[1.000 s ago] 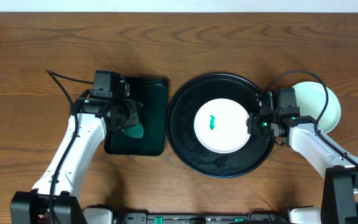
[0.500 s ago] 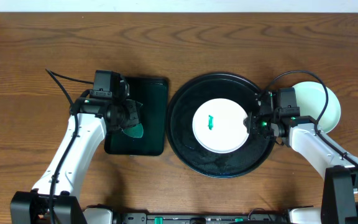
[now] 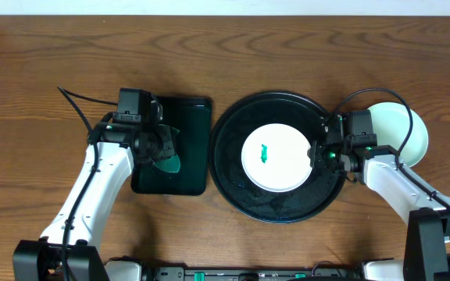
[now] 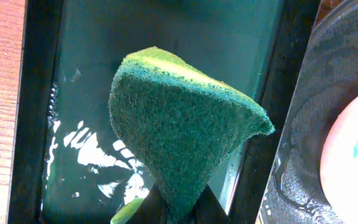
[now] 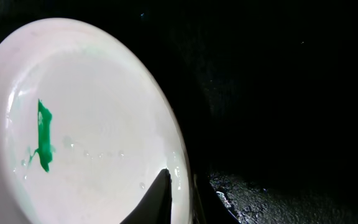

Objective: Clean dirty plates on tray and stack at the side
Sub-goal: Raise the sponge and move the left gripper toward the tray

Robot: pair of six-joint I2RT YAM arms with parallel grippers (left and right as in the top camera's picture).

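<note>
The smeared white plate (image 3: 276, 156) lay central on the round tray (image 3: 226, 160), its right rim pinched by the right claw (image 3: 319, 154), while the left claw (image 3: 161, 150), clamping a green sponge (image 3: 168, 161), hung over the smaller tray (image 3: 194, 125) to its left.

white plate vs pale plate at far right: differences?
The white plate lies in the round black tray; the pale plate on the table beside it. White plate has a green smear; pale plate shows none. The right gripper pinches the white plate's rim; nothing holds the pale plate. Both round, shallow.
</note>
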